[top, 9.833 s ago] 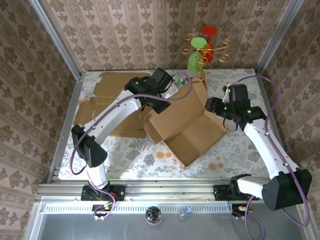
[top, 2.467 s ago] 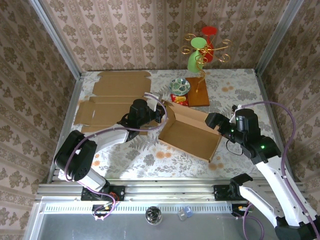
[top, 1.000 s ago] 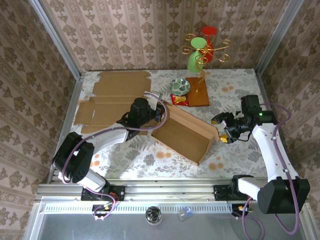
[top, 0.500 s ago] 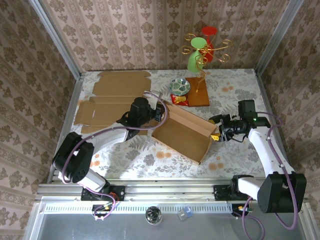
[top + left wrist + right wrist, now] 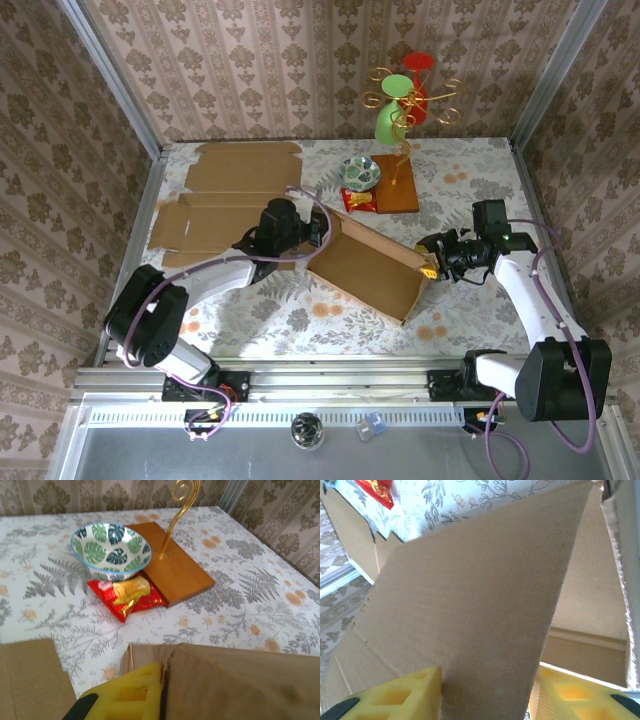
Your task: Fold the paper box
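Observation:
The brown paper box [image 5: 365, 268] lies open and tilted in the middle of the table. My left gripper [image 5: 318, 232] is shut on its left corner; in the left wrist view one yellow finger [image 5: 130, 695] presses against the box wall [image 5: 240, 685], and the other finger is hidden behind the cardboard. My right gripper [image 5: 432, 262] is at the box's right end. In the right wrist view it stands open [image 5: 487, 692] astride a cardboard flap [image 5: 480, 605]. The left fingertip [image 5: 395, 695] touches the flap. The right one [image 5: 580, 695] sits just beside its edge.
Flat cardboard sheets [image 5: 235, 195] lie at the back left. Behind the box are a leaf-patterned bowl [image 5: 359, 172], a red snack packet [image 5: 360, 200] and a wooden base [image 5: 395, 195] that carries a gold stand with green and red cups [image 5: 400, 100].
My right gripper has come down at the box's end, and its jaws have narrowed around the flap. The box has tipped slightly. The left arm has moved down.

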